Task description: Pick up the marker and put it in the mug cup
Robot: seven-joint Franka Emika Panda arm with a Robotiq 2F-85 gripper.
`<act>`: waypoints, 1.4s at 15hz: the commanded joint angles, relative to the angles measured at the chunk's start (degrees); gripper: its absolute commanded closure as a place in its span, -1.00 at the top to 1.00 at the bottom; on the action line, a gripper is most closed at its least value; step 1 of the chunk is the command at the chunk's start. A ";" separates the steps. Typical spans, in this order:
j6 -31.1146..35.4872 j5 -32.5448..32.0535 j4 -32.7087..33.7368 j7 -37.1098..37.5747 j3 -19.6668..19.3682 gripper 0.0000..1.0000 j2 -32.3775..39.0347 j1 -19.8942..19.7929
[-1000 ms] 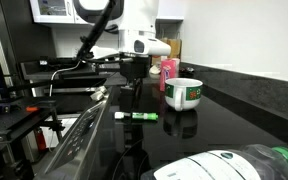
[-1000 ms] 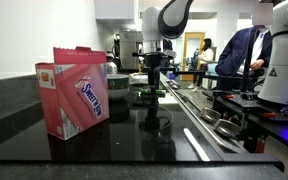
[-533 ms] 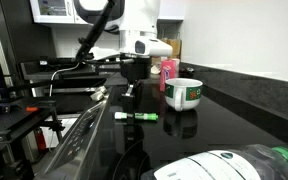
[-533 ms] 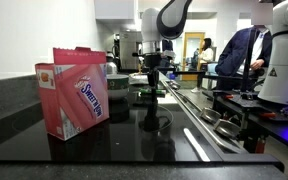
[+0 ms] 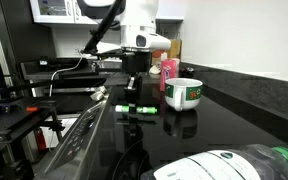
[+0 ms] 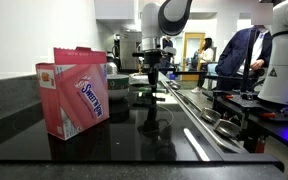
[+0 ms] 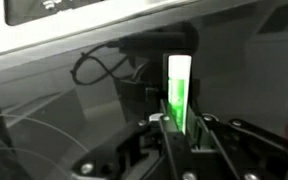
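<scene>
The slim light-green marker point(image 5: 136, 108) lies on the black counter, and my gripper point(image 5: 135, 103) comes down from above and is shut on its middle. In the wrist view the marker point(image 7: 178, 88) stands up between the two black fingers point(image 7: 167, 140), which press on its lower part. In an exterior view the gripper point(image 6: 150, 88) is just above the counter, and the marker shows there only as a small green spot. The white mug cup point(image 5: 184, 94) with the green band stands on the counter, a short way beside the gripper.
A taller pink container point(image 5: 168, 70) stands behind the mug. A clear bottle with a green cap point(image 5: 246, 164) lies in the foreground. A pink box point(image 6: 79, 90) stands on the counter. A metal strip point(image 6: 206, 125) runs along the counter. People stand in the background point(image 6: 239, 55).
The jaws have shut on the marker. The marker has not yet risen off the counter with the gripper.
</scene>
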 commanded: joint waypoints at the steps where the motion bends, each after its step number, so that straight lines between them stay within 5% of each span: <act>1: -11.13 -2.71 -1.13 5.51 -2.16 -0.90 -5.66 2.36; 7: -37.13 12.19 5.14 -5.47 -0.14 -0.90 -10.56 -1.06; 13: -53.04 27.69 18.05 -10.77 -1.59 -0.90 -5.54 -4.43; 21: -57.08 51.43 29.05 -6.34 -1.78 -0.90 5.58 -8.69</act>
